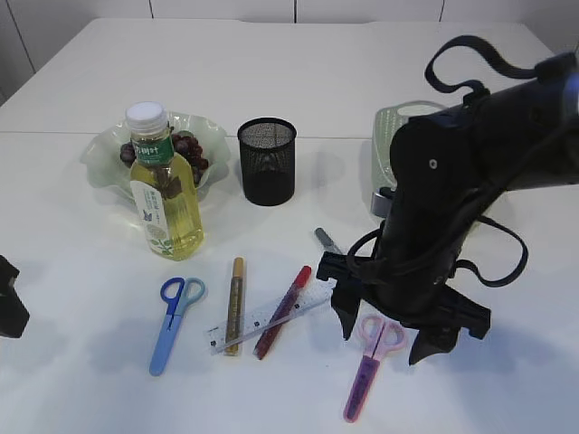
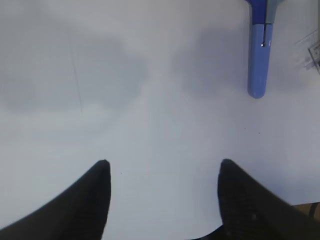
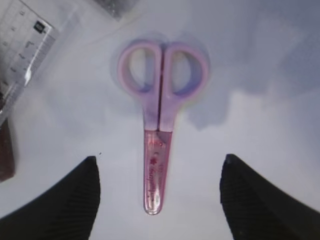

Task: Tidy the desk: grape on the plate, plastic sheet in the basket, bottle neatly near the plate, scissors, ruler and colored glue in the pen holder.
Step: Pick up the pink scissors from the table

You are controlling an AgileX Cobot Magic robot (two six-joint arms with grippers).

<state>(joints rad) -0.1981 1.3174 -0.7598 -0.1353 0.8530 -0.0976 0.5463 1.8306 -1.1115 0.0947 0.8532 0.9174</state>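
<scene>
Nearest the table's front edge, the pink scissors (image 1: 370, 366) lie flat, blade tip toward the viewer and handles away, directly beneath the right gripper (image 1: 387, 331), whose wide-open, empty jaws straddle them as the arm points straight down, the pen holder (image 1: 267, 161) standing well beyond.

Bottle (image 1: 165, 185): green-and-white label, printing too small to read. Ruler (image 3: 22, 55): graduation marks and small dark square, no legible numerals. Pink scissors (image 3: 160, 120): reddish lettering and star mark on blade cover, blurred, unreadable.
</scene>
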